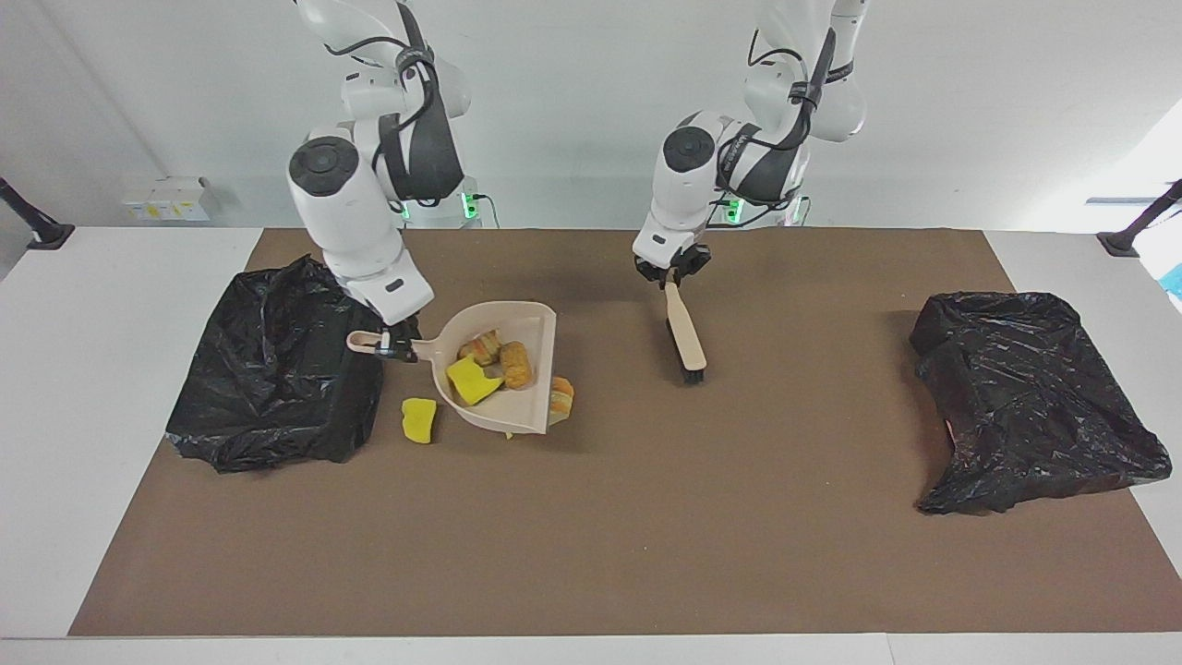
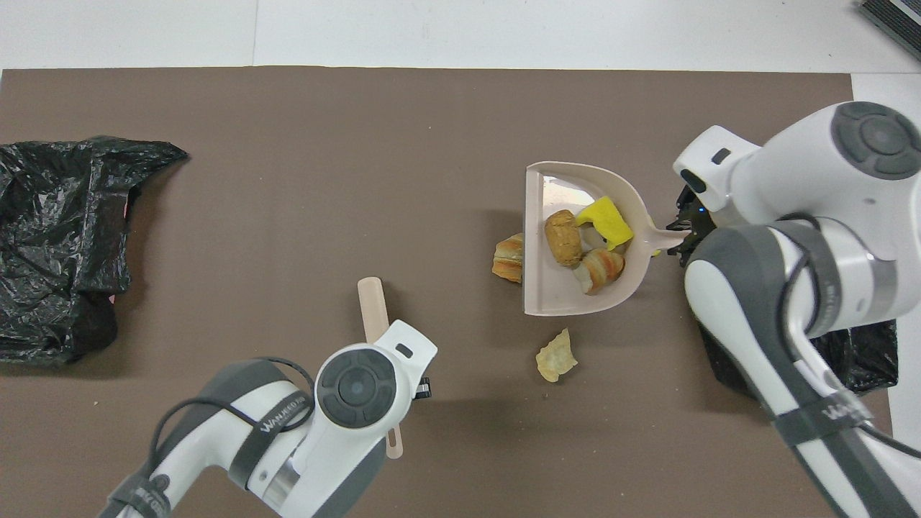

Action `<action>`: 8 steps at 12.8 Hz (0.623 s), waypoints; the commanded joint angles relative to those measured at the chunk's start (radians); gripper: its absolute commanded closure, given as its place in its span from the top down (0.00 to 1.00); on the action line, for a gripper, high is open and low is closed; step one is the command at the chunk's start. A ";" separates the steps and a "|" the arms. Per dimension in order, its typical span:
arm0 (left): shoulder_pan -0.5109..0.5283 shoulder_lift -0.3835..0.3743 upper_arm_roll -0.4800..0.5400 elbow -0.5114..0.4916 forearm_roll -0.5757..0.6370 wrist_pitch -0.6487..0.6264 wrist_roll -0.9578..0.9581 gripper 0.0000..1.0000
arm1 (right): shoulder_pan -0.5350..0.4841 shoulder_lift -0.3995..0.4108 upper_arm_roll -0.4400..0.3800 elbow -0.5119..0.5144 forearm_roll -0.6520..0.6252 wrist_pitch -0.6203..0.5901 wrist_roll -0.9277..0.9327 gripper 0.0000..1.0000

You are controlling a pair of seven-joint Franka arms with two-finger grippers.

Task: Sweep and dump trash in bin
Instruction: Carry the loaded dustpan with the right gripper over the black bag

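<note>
A raised dustpan (image 1: 503,365) and loose scraps (image 1: 419,419) are crowding the mat beside the black-bagged bin (image 1: 277,369) at the right arm's end, a hanging brush (image 1: 685,331) is blocking the middle, while open mat (image 1: 785,517) is lying farther from the robots, up to another black bag (image 1: 1025,397).
</note>
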 commanded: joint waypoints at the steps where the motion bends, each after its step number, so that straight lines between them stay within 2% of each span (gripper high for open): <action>1: -0.093 -0.110 0.017 -0.123 -0.024 0.065 -0.074 0.00 | -0.129 -0.056 0.013 -0.022 0.063 -0.057 -0.086 0.00; 2: -0.142 -0.109 0.019 -0.138 -0.041 0.086 -0.094 0.00 | -0.175 -0.059 0.013 -0.012 0.066 -0.059 -0.122 0.00; 4: -0.165 -0.106 0.017 -0.166 -0.041 0.136 -0.150 0.00 | -0.261 -0.059 0.012 0.001 0.068 -0.065 -0.229 0.00; 5: -0.168 -0.104 0.019 -0.166 -0.041 0.140 -0.139 0.09 | -0.307 -0.059 0.010 0.002 0.069 -0.075 -0.296 0.00; 7: -0.153 -0.089 0.022 -0.154 -0.041 0.163 -0.137 0.85 | -0.397 -0.070 0.006 0.002 0.071 -0.077 -0.414 0.00; 8: -0.144 -0.069 0.028 -0.126 -0.042 0.150 -0.136 1.00 | -0.440 -0.075 0.004 -0.001 0.069 -0.082 -0.470 0.00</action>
